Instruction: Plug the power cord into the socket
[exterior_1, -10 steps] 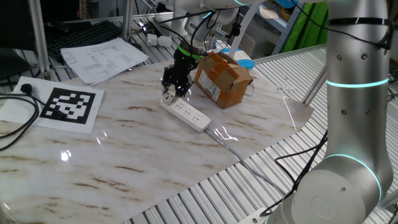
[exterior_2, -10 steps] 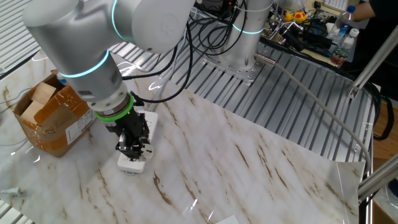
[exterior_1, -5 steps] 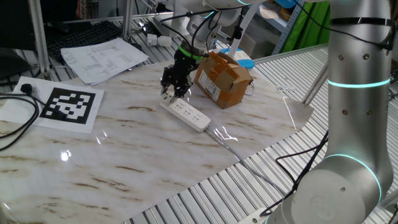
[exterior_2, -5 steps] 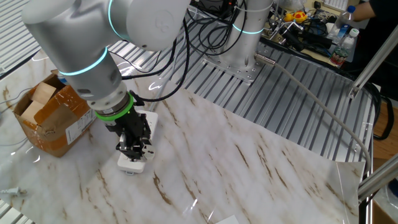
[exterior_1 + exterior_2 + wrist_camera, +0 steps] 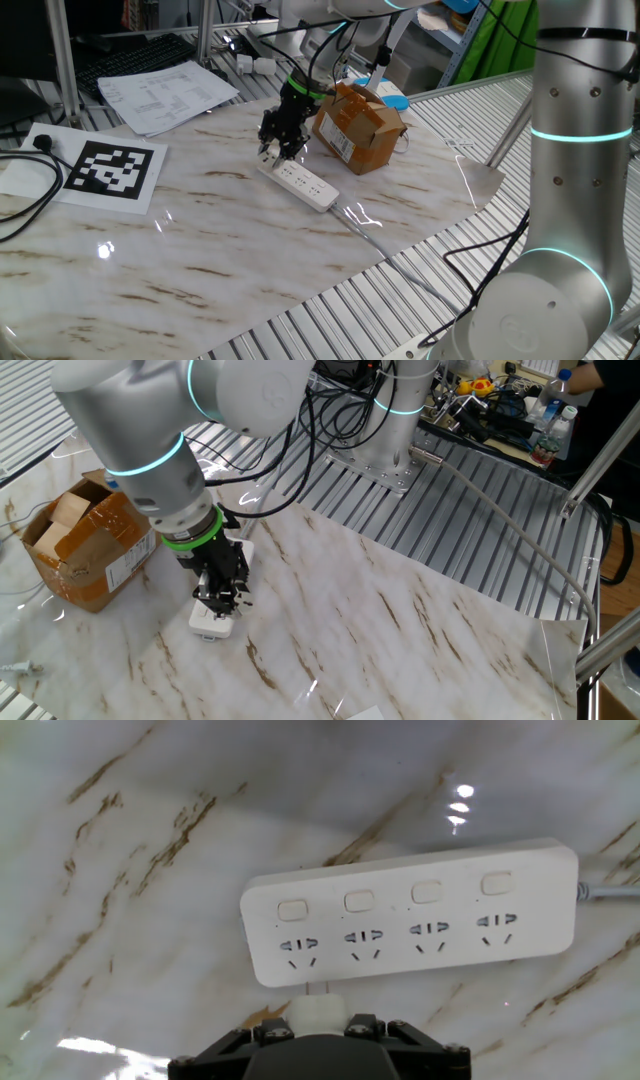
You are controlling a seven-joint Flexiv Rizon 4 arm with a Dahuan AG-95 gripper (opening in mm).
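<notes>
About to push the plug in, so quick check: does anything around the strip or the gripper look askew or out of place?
The white plug in the gripper has its prongs at the near edge of the power strip, short of any outlet, not lined up. The cardboard box beside it sits with flaps open. Nothing looks spilled or damaged.

No legible text, box label [image 5: 343, 144] unreadable

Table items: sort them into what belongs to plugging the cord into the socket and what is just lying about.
Belongs to the job:
- small white plug piece with metal prongs, held in the claw
- long white rectangular power strip, lying flat on the marble tabletop

Just lying about:
- brown cardboard box
- white card with black square pattern
- stack of printed papers
- black cable
</notes>
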